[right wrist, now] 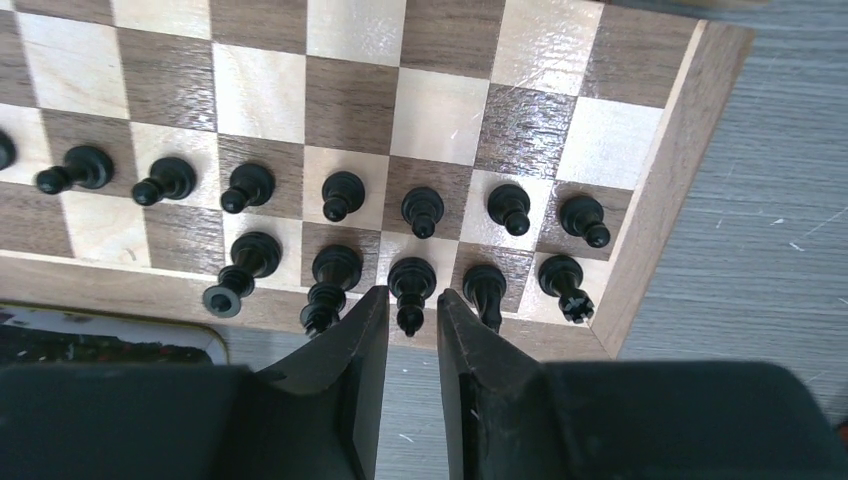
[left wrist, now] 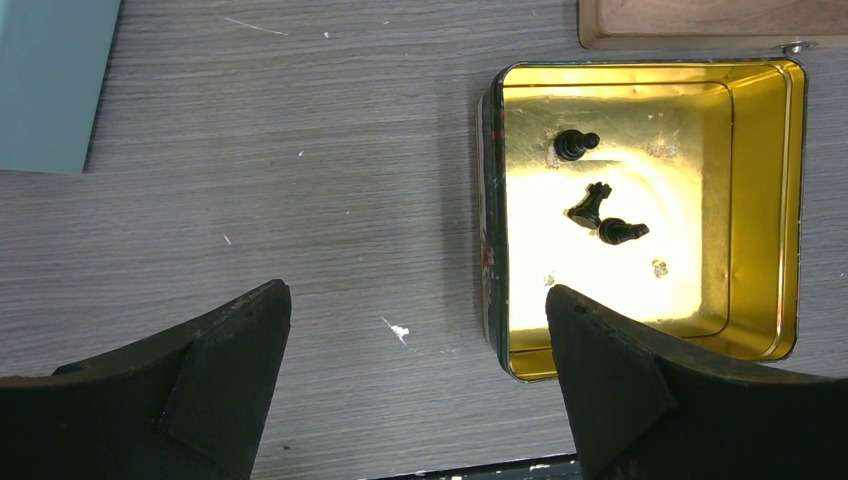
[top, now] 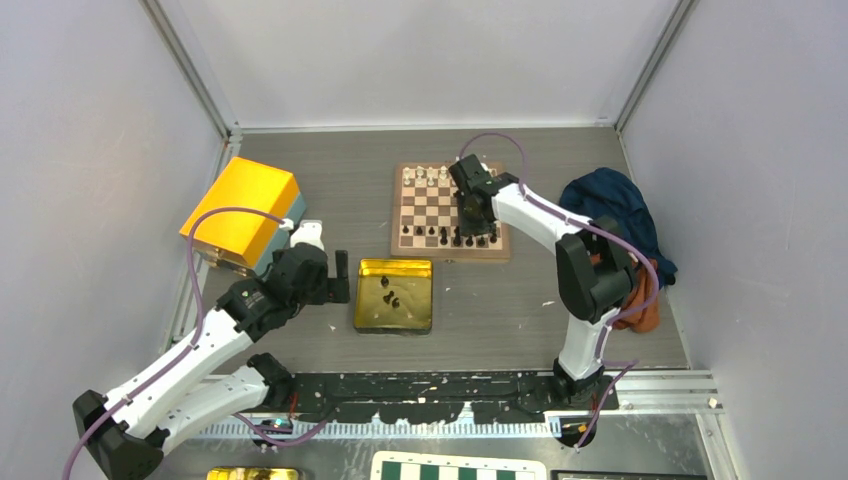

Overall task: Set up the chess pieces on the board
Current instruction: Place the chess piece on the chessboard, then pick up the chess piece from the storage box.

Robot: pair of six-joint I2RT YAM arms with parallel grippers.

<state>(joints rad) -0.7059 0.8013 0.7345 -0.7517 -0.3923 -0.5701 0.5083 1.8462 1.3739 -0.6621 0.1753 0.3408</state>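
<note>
Right hand (right wrist: 412,297): narrow, straddling a black piece (right wrist: 412,272) on the board (right wrist: 650,220), not pinching it.
Our move: we lift straight up, sparing neighbours (right wrist: 486,285).
Left hand (left wrist: 415,293): wide, empty.

Top: high, behind near edge, whole table (top: 500,300). Wrists close, facing down: left shares tin (left wrist: 487,230), right shares board (right wrist: 350,100).

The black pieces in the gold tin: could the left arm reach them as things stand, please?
Probably yes: the tin is lidless, nothing covers the three black pieces, and the left tool hangs open by its rim.
</note>
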